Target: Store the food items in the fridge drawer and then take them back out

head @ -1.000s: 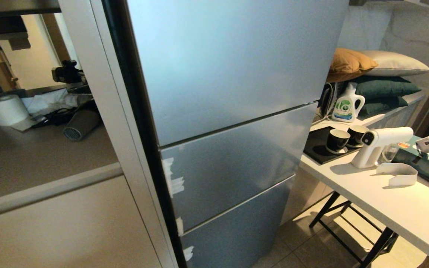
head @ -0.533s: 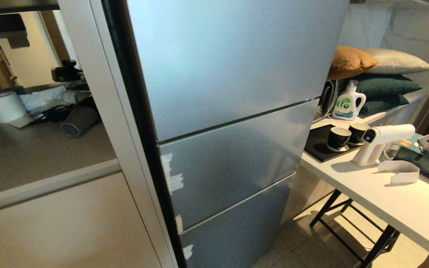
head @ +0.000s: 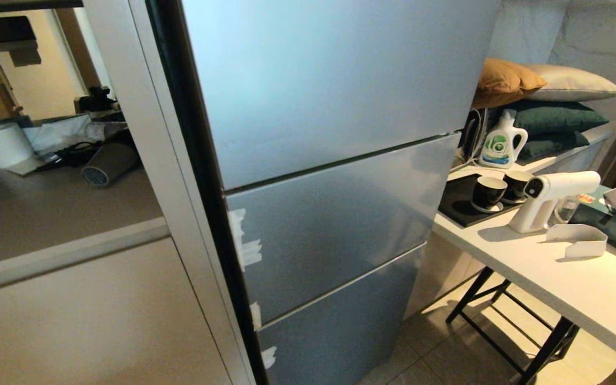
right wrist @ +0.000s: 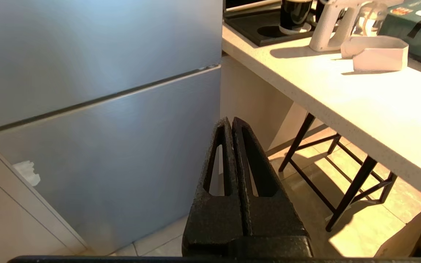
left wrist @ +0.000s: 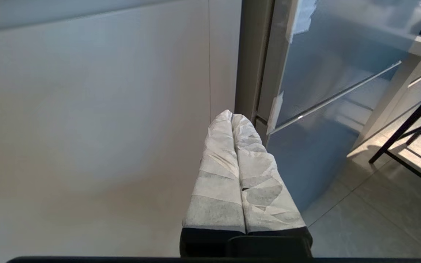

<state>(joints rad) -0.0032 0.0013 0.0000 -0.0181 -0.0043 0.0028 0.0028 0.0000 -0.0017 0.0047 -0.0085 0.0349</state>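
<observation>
The fridge (head: 329, 80) stands shut in front of me. Two silver-grey lower panels, a middle one (head: 335, 224) and a bottom one (head: 340, 326), are both shut. The fridge drawer's bin is hidden behind them, and the food items are out of view. Neither arm shows in the head view. My left gripper (left wrist: 231, 116), wrapped in white tape, is shut and empty. It hangs in front of the seam between the beige cabinet (left wrist: 86, 128) and the fridge's lower panel (left wrist: 316, 153). My right gripper (right wrist: 229, 121) is shut and empty near the fridge's right corner (right wrist: 115, 153).
A white table (head: 580, 289) on black legs (head: 527, 342) stands right of the fridge. On it are a black tray with two cups (head: 487, 192) and a white spray gun (head: 548, 198). Cushions (head: 543, 101) lie behind. A beige cabinet (head: 89, 321) and a counter with a paper roll (head: 3, 144) are on the left.
The whole head view has slid slightly upward in the picture, so the camera has moved. Nothing in the scene itself has shifted.
</observation>
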